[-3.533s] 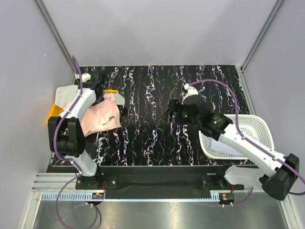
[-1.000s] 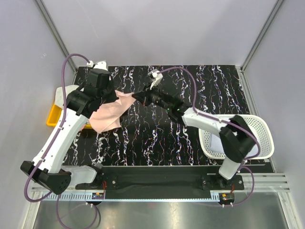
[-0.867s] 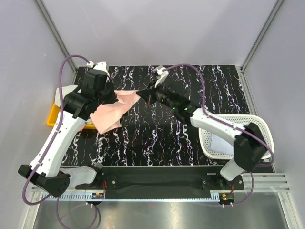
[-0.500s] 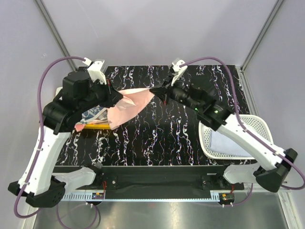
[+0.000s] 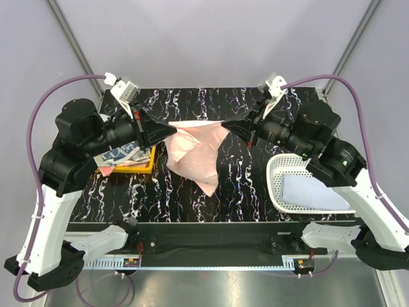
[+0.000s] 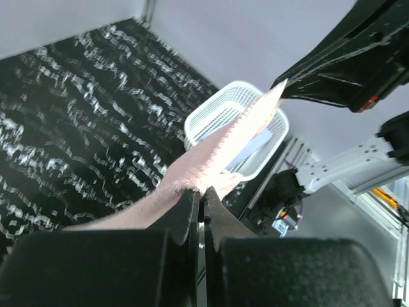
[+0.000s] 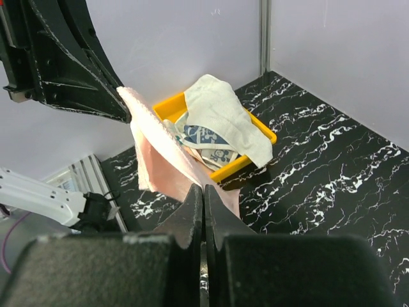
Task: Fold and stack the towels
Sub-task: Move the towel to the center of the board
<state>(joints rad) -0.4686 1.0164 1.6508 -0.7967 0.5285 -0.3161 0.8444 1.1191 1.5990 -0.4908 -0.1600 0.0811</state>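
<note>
plain pink towel (image 5: pixel 192 153), printed towel (image 7: pixel 206 138) unreadable

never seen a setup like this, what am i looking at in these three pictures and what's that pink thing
These are two robot arms bolted at the near edge of a black marbled table. The big picture looks down from above and behind them. The other two come from small cameras on each wrist, so each shows its own black fingers at the bottom.

The left arm's fingers and the right arm's fingers are both pinched shut on a pink towel. They hold it stretched between them above the table, and its lower part hangs down.

On the left, a yellow tray holds more towels, white and blue-patterned. On the right, a white mesh basket holds a pale cloth.
</note>
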